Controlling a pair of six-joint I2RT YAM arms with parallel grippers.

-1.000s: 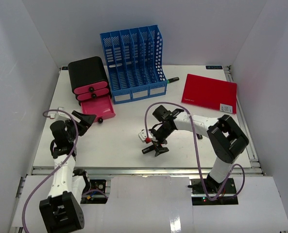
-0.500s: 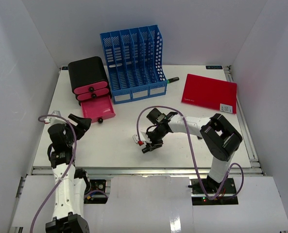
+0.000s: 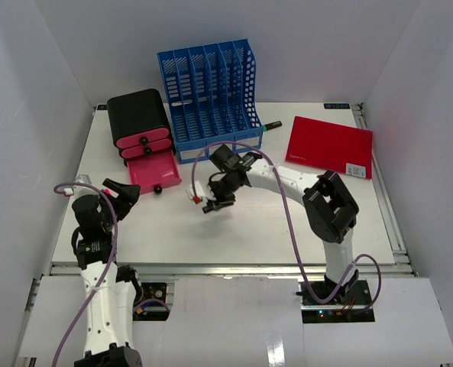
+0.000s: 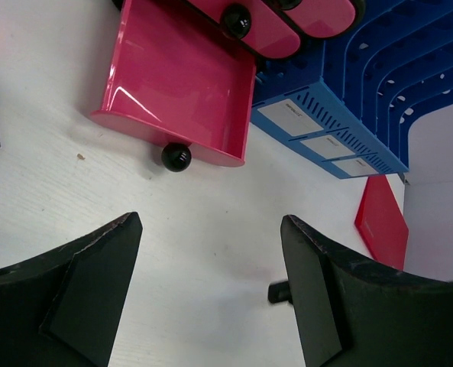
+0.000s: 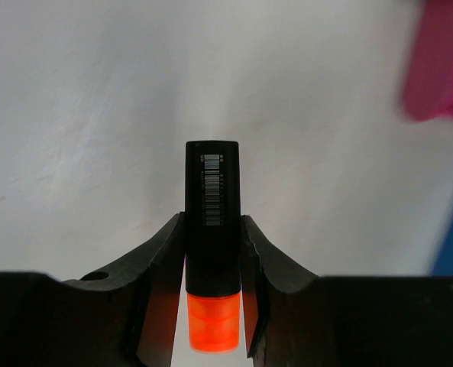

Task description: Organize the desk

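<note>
Marker (image 5: pixel 211 191), black with orange cap, sits clamped in your right end effector (image 5: pixel 211 223) at centre frame; your left end effector (image 4: pixel 209 256) stands open.

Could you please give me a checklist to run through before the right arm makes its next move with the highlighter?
1. Highlighter clamped between the right gripper's fingers: ok.
2. Grip placement: the fingers sit near the orange cap end and the black body sticks out ahead: ok.
3. Highlighter lifted off the desk: ok.
4. Bottom pink drawer pulled open, with the visible part of its inside bare: ok.
5. Left gripper open and holding nothing: ok.
6. Left gripper out of the way of the drawer: it hovers just in front of it, so cannot tell.
</note>
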